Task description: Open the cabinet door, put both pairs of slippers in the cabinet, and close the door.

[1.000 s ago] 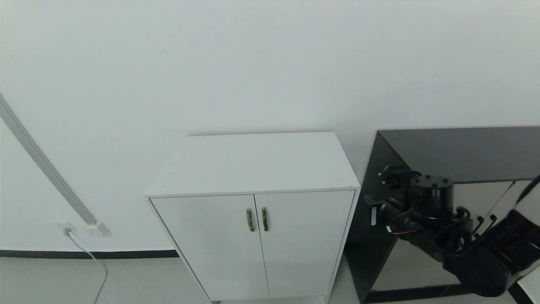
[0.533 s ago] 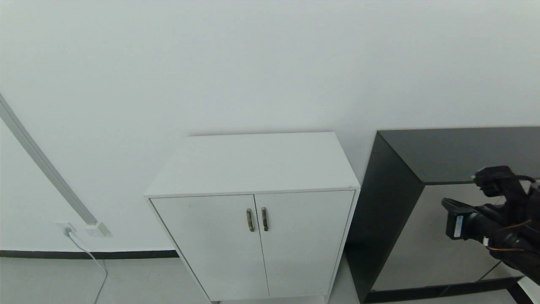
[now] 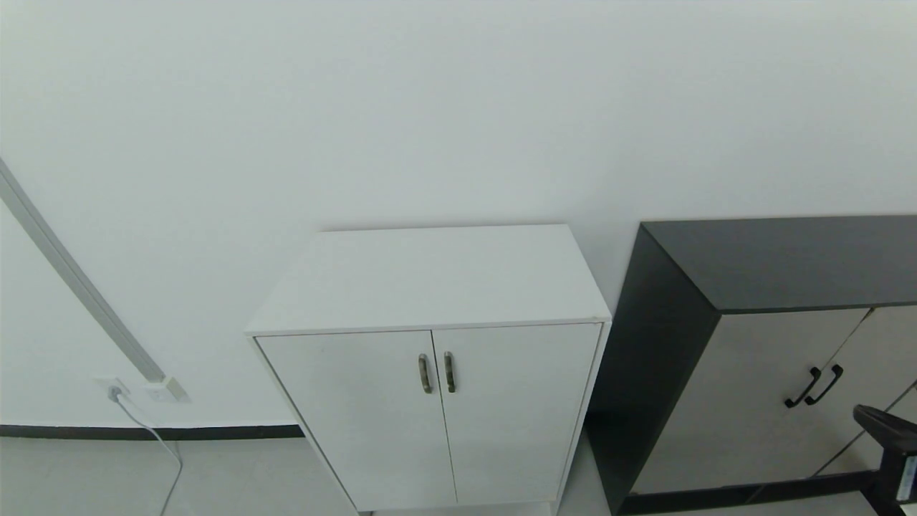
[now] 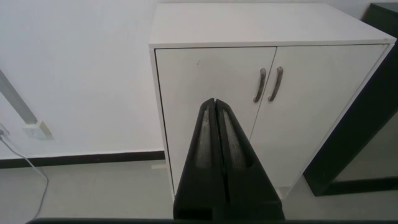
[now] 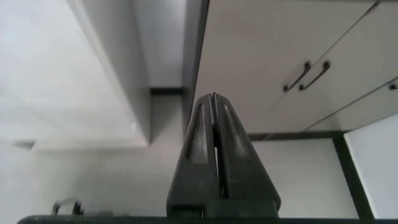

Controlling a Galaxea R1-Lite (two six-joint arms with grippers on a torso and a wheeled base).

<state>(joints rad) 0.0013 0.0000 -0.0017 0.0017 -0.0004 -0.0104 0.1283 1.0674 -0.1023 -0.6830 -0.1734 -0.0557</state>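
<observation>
- White wall (image 3: 430, 107) behind, white cabinet (image 3: 430, 279) against it, both doors (image 3: 358, 416) closed.
- Left gripper (image 4: 214, 106) pressed together, empty, facing the cabinet.
- Right gripper (image 5: 213, 99) closed too, nothing held.

The cabinet (image 3: 430, 287) is plain white, with dull grey metal handles (image 3: 425, 373). The second cabinet (image 3: 774, 261) is black, with pale grey doors (image 3: 745, 387) and black pulls (image 3: 802, 388). The wall (image 3: 430, 107) is white, its skirting strip (image 3: 143, 431) black.

No legible text or labels
</observation>
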